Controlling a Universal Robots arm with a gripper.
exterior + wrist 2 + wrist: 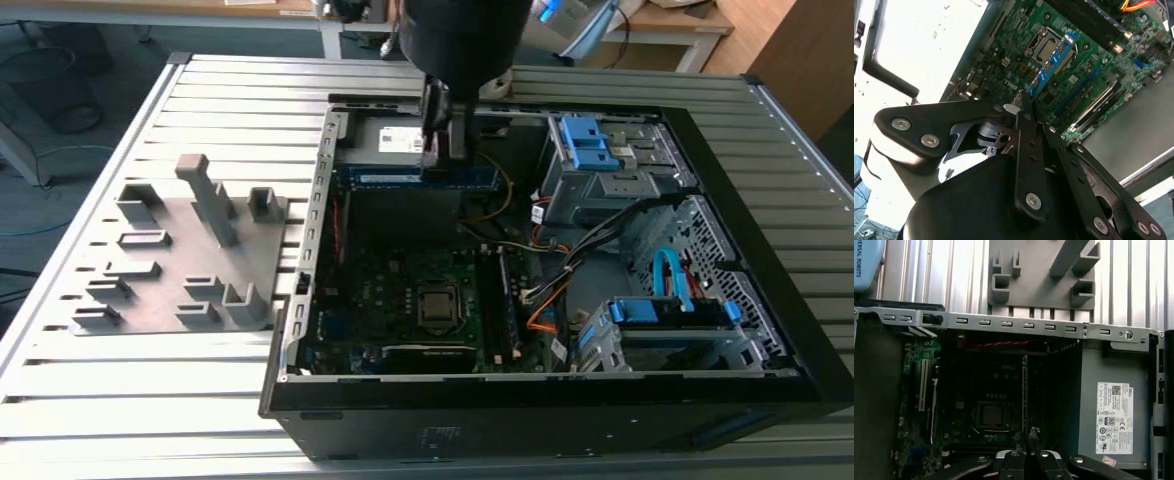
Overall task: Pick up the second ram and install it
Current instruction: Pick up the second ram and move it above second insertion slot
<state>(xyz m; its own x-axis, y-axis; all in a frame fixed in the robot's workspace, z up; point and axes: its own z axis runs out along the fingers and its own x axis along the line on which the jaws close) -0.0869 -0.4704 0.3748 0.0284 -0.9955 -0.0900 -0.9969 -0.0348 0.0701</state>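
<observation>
Claw [441, 160] is clenched on the second ram [400, 178], gripping it mid-length. The stick hangs in the air over the far end of the open PC case [300, 300], above the motherboard [387, 280].

My read: the stick lies crosswise to the memory slots [507, 300] beside the CPU socket [438, 306], so square it to the slot and keep it vertical.

Room is tight. The orange cable [541, 322] and the drive cage [587, 160] crowd the slot side. The case is open overhead. The grey fixture [187, 250] sits well apart on the desk [80, 400].
</observation>
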